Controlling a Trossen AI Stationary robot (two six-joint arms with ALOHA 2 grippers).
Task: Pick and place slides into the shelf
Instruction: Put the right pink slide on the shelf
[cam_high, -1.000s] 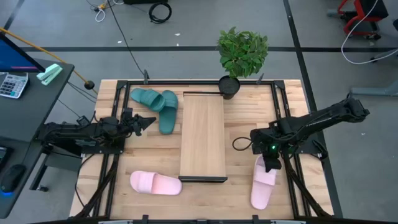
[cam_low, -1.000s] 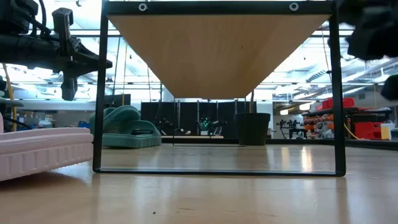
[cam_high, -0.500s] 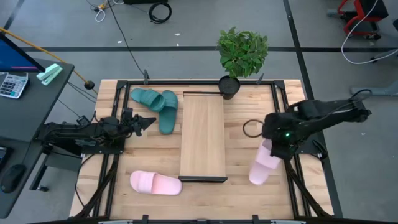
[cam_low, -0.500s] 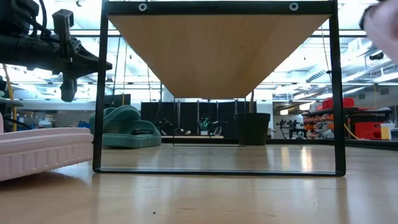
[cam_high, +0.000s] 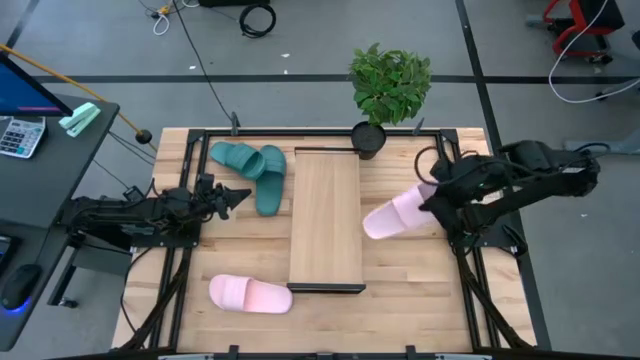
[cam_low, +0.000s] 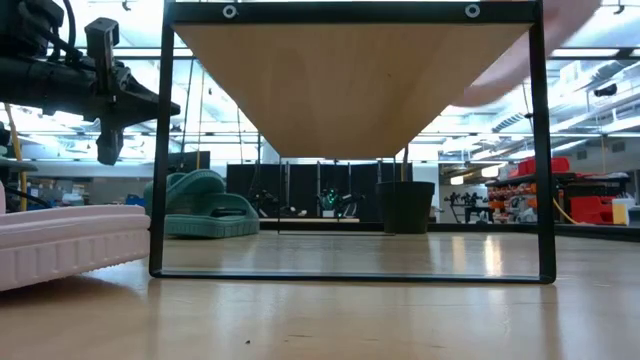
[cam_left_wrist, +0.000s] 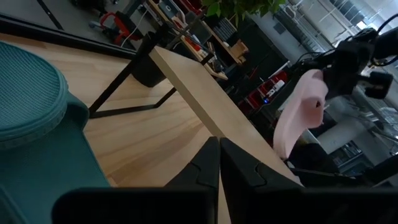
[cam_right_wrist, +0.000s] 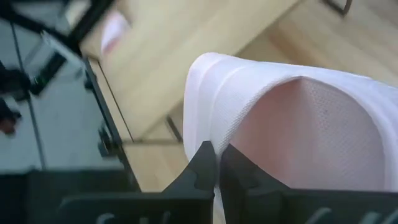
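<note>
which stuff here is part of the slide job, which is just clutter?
Part of the job:
- pink slide held by the right gripper, lifted beside the shelf
- pink slide on the table
- two teal slides near the left gripper

Clutter:
- potted plant
- calculator
- floor cables

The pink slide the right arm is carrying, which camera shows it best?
The high view: the held pink slide shows whole beside the shelf. Left wrist shows it distantly, right wrist only its strap, low view a blurred edge.
</note>
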